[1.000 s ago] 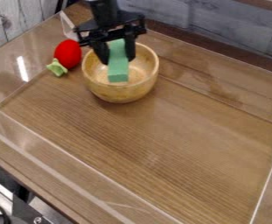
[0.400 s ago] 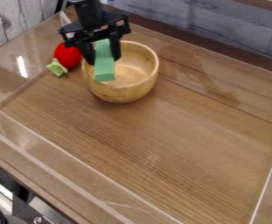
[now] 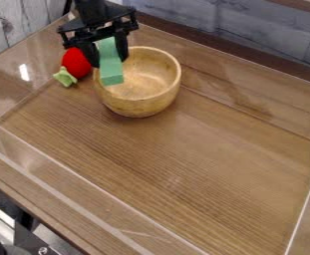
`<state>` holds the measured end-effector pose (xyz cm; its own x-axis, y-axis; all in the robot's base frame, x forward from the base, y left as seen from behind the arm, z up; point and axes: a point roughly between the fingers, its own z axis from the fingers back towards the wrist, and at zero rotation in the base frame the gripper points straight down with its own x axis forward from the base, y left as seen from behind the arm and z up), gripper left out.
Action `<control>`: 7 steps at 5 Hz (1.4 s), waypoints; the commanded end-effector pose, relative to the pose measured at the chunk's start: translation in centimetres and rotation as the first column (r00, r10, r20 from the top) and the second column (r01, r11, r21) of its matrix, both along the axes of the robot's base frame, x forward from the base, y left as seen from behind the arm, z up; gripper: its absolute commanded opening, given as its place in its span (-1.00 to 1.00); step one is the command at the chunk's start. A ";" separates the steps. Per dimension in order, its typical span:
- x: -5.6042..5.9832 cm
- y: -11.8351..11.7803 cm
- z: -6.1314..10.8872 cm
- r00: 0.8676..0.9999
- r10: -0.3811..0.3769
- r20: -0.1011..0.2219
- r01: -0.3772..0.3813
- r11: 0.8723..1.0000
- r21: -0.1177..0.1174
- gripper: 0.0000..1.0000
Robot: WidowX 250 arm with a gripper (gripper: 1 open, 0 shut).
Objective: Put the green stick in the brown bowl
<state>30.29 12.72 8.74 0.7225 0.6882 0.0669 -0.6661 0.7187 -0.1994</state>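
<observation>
The green stick [image 3: 111, 66] hangs nearly upright between the black fingers of my gripper [image 3: 102, 44], which is shut on it. Its lower end sits over the left rim of the brown bowl [image 3: 155, 97], at the back left of the wooden table. The bowl's inside shows nothing but bare wood. The arm comes down from the top edge, pointing steeply down.
A red round toy [image 3: 75, 60] with a small green bit lies just left of the bowl, close under the gripper. Clear plastic walls [image 3: 11, 75] fence the wooden table [image 3: 184, 169] on all sides. A grey plank wall stands behind.
The gripper has carried the green stick leftward, from above the middle of the bowl to its left rim, nearer the red toy. The grip has not changed.
</observation>
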 end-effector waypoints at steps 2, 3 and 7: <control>2.4 -0.8 2.5 0.997 0.037 0.066 -0.038 0.999 0.024 -1.00; 3.0 -0.5 2.0 0.997 0.041 0.061 -0.042 0.999 0.025 1.00; 3.1 1.0 3.6 0.964 0.262 0.056 -0.261 0.965 -0.010 -1.00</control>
<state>32.59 13.06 9.04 0.5216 0.8531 0.0128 -0.8361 0.5141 -0.1915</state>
